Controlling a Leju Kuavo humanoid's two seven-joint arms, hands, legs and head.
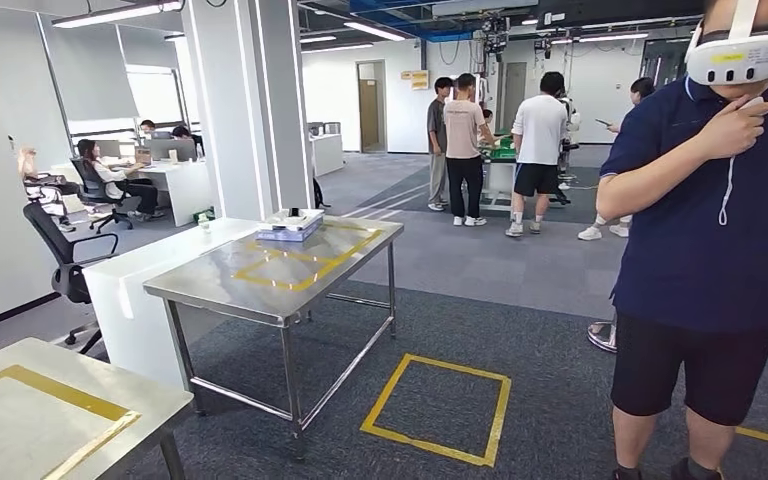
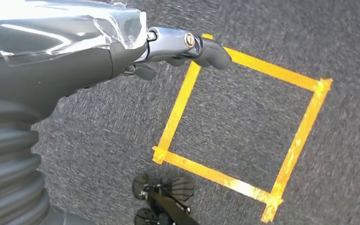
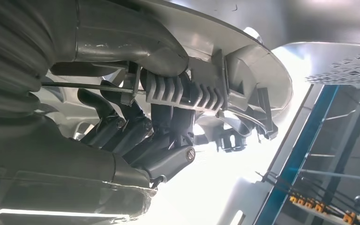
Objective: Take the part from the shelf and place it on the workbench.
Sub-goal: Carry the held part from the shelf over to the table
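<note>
Right hand gripped grey ribbed part, fingers curled under it; left hand hung empty, fingers curled, above floor.

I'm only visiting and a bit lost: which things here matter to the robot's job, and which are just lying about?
Job:
- grey part, held by the right hand
- steel workbench, likely its goal

Lying about:
- boxes on the bench
- office chair
- yellow floor square
- person in headset
</note>
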